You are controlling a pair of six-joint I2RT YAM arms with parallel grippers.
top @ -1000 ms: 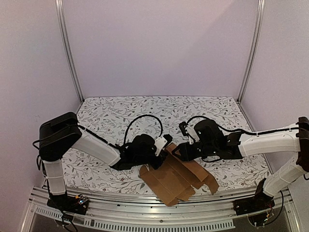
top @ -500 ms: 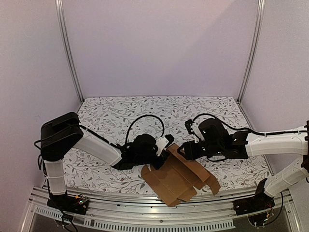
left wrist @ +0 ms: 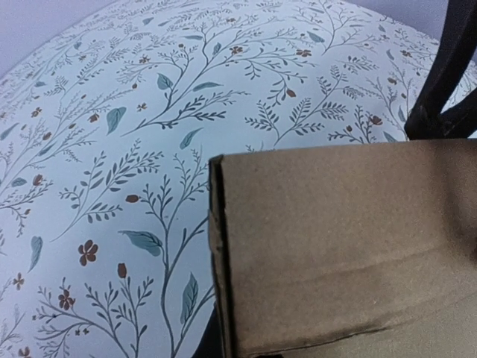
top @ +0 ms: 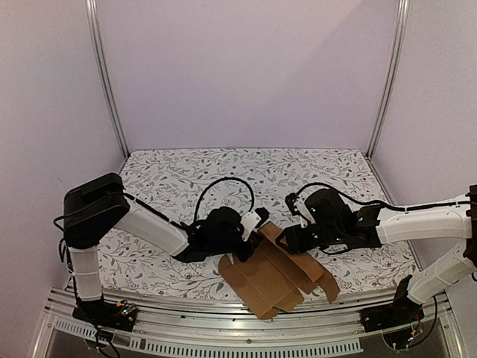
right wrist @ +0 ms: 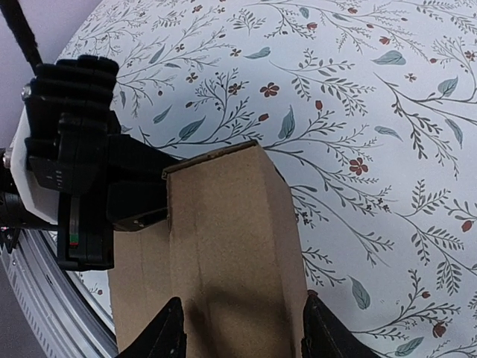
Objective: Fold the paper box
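Left gripper [top: 258, 228] closed on an edge of the paper box [top: 276, 280]; right gripper [top: 287, 237] astride a raised panel [right wrist: 231, 224].
Brown, creased and partly folded, the box lies on the floral table [top: 223, 168] near its front edge, between both arms. Right gripper's fingers [right wrist: 170, 332] stand apart either side of the raised panel; whether they press it cannot be told.
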